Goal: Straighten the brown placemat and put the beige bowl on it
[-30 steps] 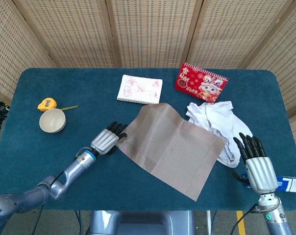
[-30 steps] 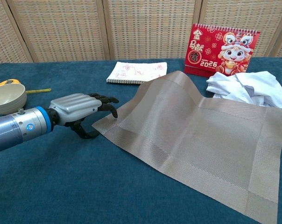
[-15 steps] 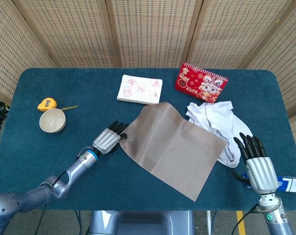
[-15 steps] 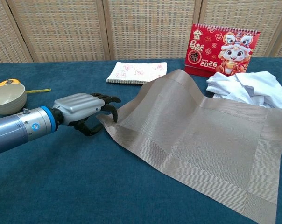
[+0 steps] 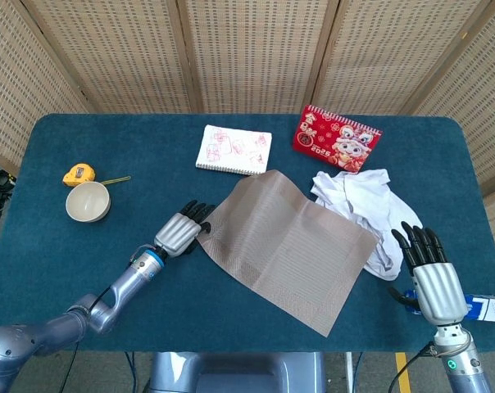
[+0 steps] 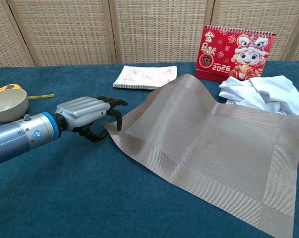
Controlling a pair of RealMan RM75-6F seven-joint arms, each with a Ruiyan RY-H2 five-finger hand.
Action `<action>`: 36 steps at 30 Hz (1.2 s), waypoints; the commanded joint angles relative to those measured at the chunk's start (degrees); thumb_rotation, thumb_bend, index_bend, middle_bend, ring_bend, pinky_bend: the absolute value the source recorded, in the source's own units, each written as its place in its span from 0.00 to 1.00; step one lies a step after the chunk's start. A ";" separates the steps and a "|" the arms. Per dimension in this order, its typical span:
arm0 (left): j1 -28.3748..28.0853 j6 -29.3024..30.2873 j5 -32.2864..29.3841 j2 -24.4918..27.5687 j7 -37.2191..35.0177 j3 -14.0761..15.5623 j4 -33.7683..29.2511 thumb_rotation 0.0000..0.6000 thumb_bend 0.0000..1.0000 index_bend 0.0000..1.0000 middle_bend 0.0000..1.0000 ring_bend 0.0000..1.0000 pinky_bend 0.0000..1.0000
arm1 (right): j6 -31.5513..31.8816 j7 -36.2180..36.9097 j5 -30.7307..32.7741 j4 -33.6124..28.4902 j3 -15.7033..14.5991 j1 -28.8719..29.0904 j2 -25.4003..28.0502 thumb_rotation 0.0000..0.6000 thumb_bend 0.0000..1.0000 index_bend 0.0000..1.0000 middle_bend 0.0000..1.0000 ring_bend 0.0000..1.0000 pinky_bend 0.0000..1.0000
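The brown placemat point(image 5: 288, 246) point(image 6: 209, 144) lies skewed on the blue table, its far right side draped over a white cloth. My left hand point(image 5: 182, 229) point(image 6: 85, 114) sits at the mat's left corner with its fingers loosely curled and its fingertips at the mat's edge; nothing is clearly held. The beige bowl point(image 5: 88, 201) point(image 6: 6, 104) stands upright at the far left, well apart from the mat and from both hands. My right hand point(image 5: 428, 274) hovers at the front right with its fingers spread, holding nothing; only the head view shows it.
A white cloth point(image 5: 358, 201) point(image 6: 263, 94) is bunched under and beyond the mat's right side. Behind the mat are a red calendar point(image 5: 338, 139) point(image 6: 238, 52) and a notebook point(image 5: 234, 149) point(image 6: 145, 77). A yellow tape measure point(image 5: 78, 173) point(image 6: 3, 89) lies just behind the bowl.
The mat's left corner has shifted right and slightly away with my left hand against it. That hand's fingertips have stayed at about the same height. The right hand has barely moved.
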 commanded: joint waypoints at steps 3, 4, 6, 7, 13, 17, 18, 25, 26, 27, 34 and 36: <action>0.26 0.43 0.06 0.01 -0.31 0.16 0.10 1.00 0.59 0.79 0.00 0.00 0.00 | 0.07 0.23 -0.16 -0.08 0.06 -0.11 0.02 1.00 0.00 0.00 0.00 0.00 0.00; 0.30 0.51 0.09 0.04 -0.43 0.20 0.04 1.00 0.59 0.80 0.00 0.00 0.00 | 0.08 0.23 -0.18 -0.09 0.08 -0.13 0.02 1.00 0.00 0.00 0.00 0.00 0.00; 0.45 0.88 0.25 0.16 -0.78 0.33 -0.26 1.00 0.59 0.80 0.00 0.00 0.00 | 0.06 0.25 -0.26 -0.11 0.11 -0.18 0.01 1.00 0.00 0.00 0.00 0.00 0.00; 0.50 1.07 0.33 0.22 -0.80 0.38 -0.33 1.00 0.59 0.80 0.00 0.00 0.00 | 0.03 0.28 -0.29 -0.12 0.12 -0.19 0.01 1.00 0.00 0.00 0.00 0.00 0.00; 0.89 1.86 0.34 0.85 -0.72 0.42 -1.13 1.00 0.60 0.81 0.00 0.00 0.00 | -0.04 0.33 -0.59 -0.21 0.15 -0.26 0.05 1.00 0.00 0.00 0.00 0.00 0.00; 1.62 2.99 0.63 1.75 -0.79 0.79 -2.14 1.00 0.60 0.81 0.00 0.00 0.00 | 0.12 0.48 -0.76 -0.32 0.20 -0.36 0.12 1.00 0.00 0.00 0.00 0.00 0.00; 1.88 3.35 0.73 2.07 -0.79 0.94 -2.44 1.00 0.60 0.81 0.00 0.00 0.00 | 0.15 0.52 -0.81 -0.34 0.20 -0.38 0.15 1.00 0.00 0.00 0.00 0.00 0.00; 4.93 5.66 0.42 6.44 0.74 2.33 -7.40 1.00 0.60 0.81 0.00 0.00 0.00 | 0.32 0.82 -1.41 -0.77 0.12 -0.54 0.40 1.00 0.00 0.00 0.00 0.00 0.00; 5.41 5.79 0.04 7.18 1.52 2.40 -8.48 1.00 0.60 0.81 0.00 0.00 0.00 | 0.37 0.85 -1.50 -0.81 0.11 -0.57 0.43 1.00 0.00 0.00 0.00 0.00 0.00; 6.10 6.03 -0.54 8.17 2.78 2.45 -10.04 1.00 0.60 0.81 0.00 0.00 0.00 | 0.40 0.88 -1.62 -0.88 0.10 -0.59 0.46 1.00 0.00 0.00 0.00 0.00 0.00; 10.67 7.01 -6.55 13.96 11.47 2.35 -21.43 1.00 0.60 0.81 0.00 0.00 0.00 | 0.70 1.12 -2.50 -1.41 -0.05 -0.75 0.76 1.00 0.00 0.00 0.00 0.00 0.00; 11.89 7.27 -8.72 15.27 14.57 2.39 -24.55 1.00 0.60 0.81 0.00 0.00 0.00 | 0.83 1.20 -2.77 -1.54 -0.11 -0.82 0.86 1.00 0.00 0.00 0.00 0.00 0.00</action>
